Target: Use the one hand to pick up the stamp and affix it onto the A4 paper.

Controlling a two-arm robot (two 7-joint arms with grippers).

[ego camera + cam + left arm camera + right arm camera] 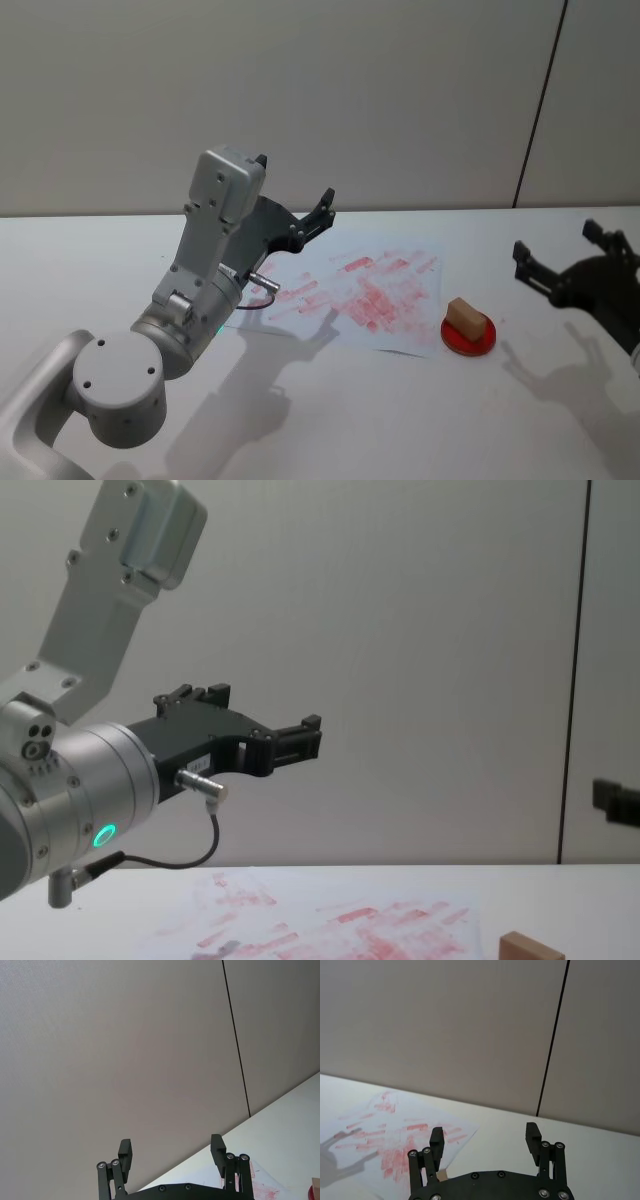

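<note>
The stamp [466, 317] lies on a red pad [470, 346] just right of the paper [370, 290], its long axis slanting from far-left to near-right. My right hand [557, 240] and left hand [295, 178] hover wide open, empty.

The left arm [190, 300] is silver-grey, built of rounded joint housings with small screws in the caps. A green ring light [104, 834] glows at its wrist, beside a looping black cable [190, 855]. The left gripper [170, 1146] and right gripper [484, 1134] are black with silver pivot screws.
</note>
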